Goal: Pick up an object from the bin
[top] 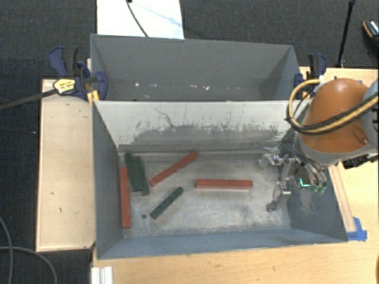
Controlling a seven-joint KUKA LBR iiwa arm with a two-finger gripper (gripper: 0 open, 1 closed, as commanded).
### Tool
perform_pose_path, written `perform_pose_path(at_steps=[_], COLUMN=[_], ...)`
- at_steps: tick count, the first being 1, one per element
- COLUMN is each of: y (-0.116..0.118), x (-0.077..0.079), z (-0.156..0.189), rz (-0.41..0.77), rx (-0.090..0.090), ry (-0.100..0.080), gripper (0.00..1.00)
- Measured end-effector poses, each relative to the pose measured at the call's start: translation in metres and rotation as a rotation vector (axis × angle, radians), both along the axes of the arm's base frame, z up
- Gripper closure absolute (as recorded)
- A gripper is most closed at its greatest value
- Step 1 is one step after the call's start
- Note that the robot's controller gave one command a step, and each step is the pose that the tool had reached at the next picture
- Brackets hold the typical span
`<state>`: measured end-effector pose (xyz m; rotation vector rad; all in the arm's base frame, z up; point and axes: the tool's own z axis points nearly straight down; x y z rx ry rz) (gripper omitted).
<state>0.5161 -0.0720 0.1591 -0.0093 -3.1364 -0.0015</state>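
My gripper (283, 181) hangs low at the right end of the bin, just above the floor. Nearest to it is a red flat bar (224, 184), lying crosswise on the floor a little to the gripper's left and apart from it. Further left, an orange-red bar (173, 168) lies on a slant, and a dark green bar (166, 202) lies on a slant below it. I see nothing in the gripper.
At the bin's left end a dark green block (137, 173) lies by the wall, with a long red bar (125, 197) along the wall's foot. The arm's orange cover and cables overhang the right rim. Bare floor lies under the gripper.
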Motion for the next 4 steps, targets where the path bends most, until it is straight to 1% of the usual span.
perform_pose_path(at_steps=[1, 2, 3, 4], y=[-0.028, 0.048, 0.044, 0.032], x=[0.054, 0.064, 0.063, 0.046], z=[-0.093, -0.088, -0.088, 0.065], rz=[0.005, 0.142, 0.139, 0.099], rx=[-0.001, 0.003, 0.000, -0.002], ry=[-0.007, -0.011, -0.011, -0.016], gripper=[0.00, 0.00, 1.00, 1.00])
